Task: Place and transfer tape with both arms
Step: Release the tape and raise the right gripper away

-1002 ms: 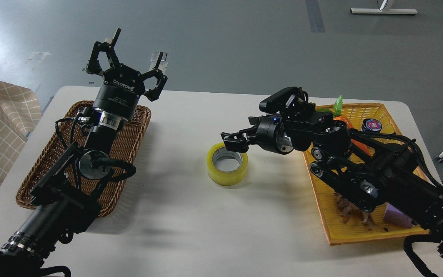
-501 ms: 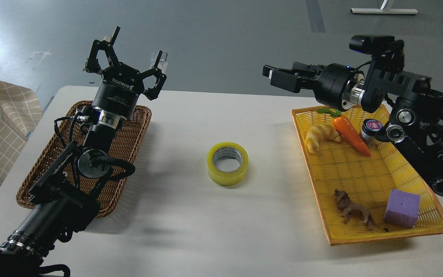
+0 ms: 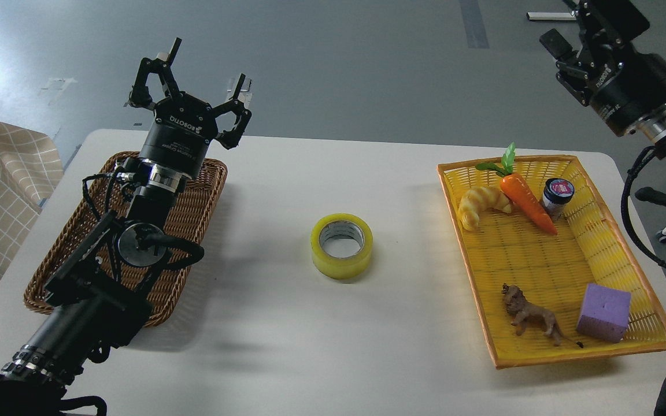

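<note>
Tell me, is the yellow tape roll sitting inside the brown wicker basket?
No, the wide yellow packing tape roll lies flat on the white table, apart from the brown wicker basket on the left.

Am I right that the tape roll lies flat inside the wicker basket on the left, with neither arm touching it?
Not quite. The head view shows the tape roll lying flat on the bare table, between the wicker basket and the yellow tray. Neither arm touches it.

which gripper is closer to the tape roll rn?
Left. The left gripper hovers open past the wicker basket, up-left of the tape. The right gripper is raised at the top right corner, beyond the yellow tray, farther off.
</note>
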`<state>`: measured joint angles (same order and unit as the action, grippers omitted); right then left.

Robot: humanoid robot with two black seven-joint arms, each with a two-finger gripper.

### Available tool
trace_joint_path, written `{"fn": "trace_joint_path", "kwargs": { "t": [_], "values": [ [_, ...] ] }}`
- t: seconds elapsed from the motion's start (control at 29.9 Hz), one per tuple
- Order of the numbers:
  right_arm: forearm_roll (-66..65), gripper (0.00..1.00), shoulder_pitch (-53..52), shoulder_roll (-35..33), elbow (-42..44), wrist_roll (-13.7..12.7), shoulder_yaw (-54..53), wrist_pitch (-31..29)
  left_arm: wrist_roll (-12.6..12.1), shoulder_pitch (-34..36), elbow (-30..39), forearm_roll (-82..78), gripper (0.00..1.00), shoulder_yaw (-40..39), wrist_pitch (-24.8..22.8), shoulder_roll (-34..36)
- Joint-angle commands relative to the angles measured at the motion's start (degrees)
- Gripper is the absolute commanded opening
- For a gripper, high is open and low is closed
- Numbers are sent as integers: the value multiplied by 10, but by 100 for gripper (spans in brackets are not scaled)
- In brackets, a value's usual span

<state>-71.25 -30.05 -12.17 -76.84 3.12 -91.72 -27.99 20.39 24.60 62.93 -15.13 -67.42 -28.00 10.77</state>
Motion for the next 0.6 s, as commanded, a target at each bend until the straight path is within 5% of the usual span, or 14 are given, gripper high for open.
{"fn": "trace_joint_path", "kwargs": {
  "t": [0.0,0.27,0.57],
  "values": [
    [117,99,3,10,11,0,-21,0,0,4,-1,-3,98,0,0,1],
    [335,99,26,57,22,0,-29,34,0,4,-1,-5,98,1,0,13],
    [404,100,77,122,24,1,-71,12,-1,4,-1,-7,98,2,0,31]
  ]
}}
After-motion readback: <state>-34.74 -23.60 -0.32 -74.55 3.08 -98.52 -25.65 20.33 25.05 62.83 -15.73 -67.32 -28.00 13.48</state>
